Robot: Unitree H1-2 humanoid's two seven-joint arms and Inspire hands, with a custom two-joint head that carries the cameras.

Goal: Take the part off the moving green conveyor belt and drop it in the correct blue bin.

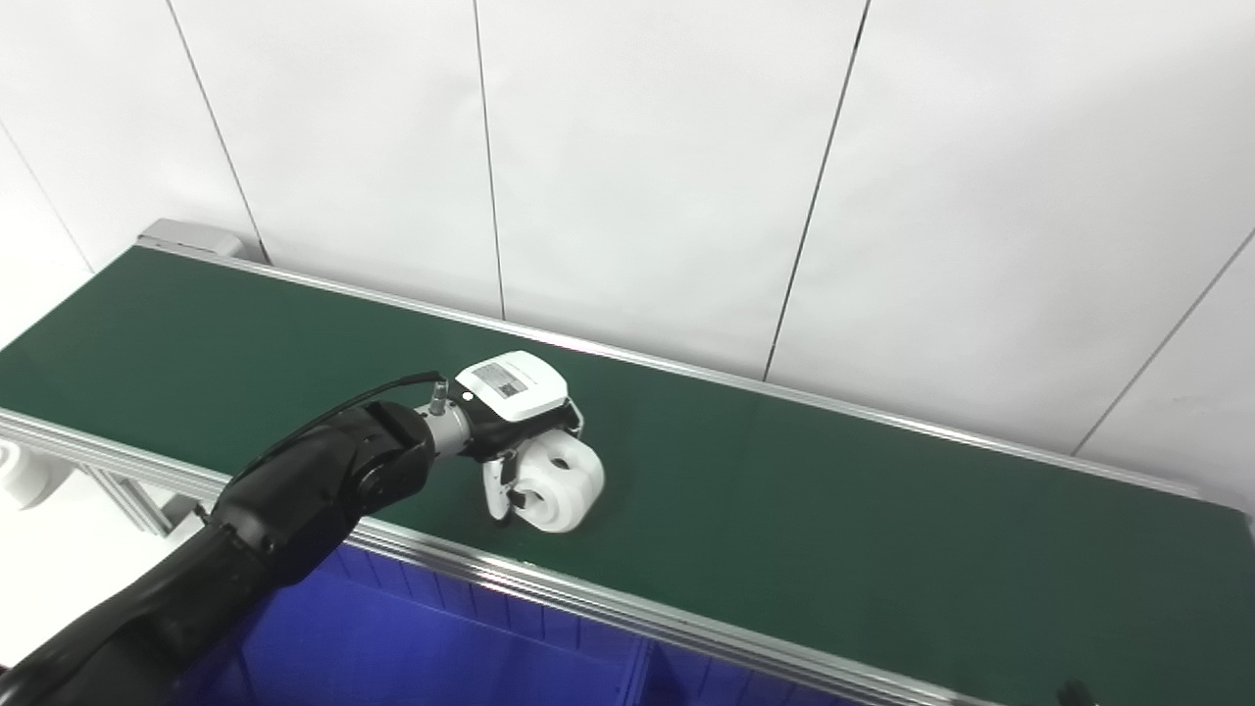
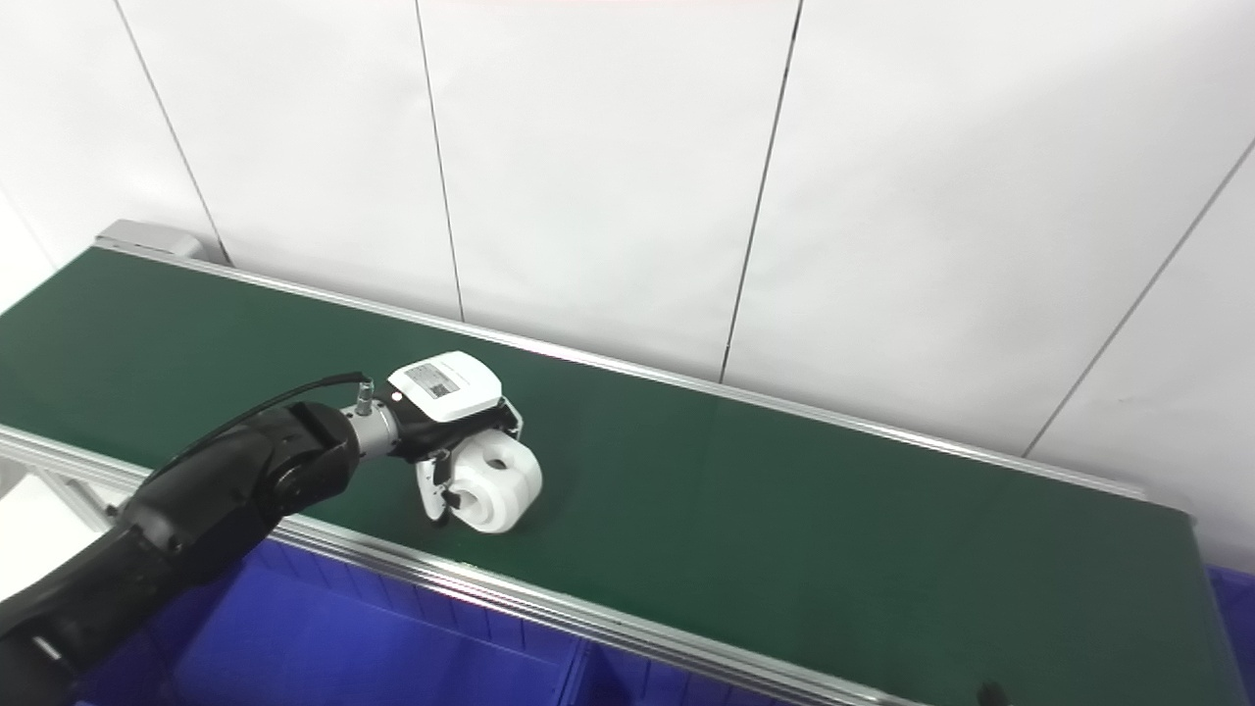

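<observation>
Right now your left hand [image 1: 510,431] is down on the dark green conveyor belt [image 1: 833,490], wrapped over the white plastic part with round bores [image 1: 559,482]. The part sits directly under the palm, with the fingers [image 1: 497,490] curled down its near side, so the hand looks closed on it, though you cannot see whether the part has left the belt. Coming from above suits a moving target. The deep blue plastic bins [image 2: 373,647] lie just below the hand, past the aluminium belt rail [image 1: 608,603]. Only the tip of your right hand is in view, at the lower right.
</observation>
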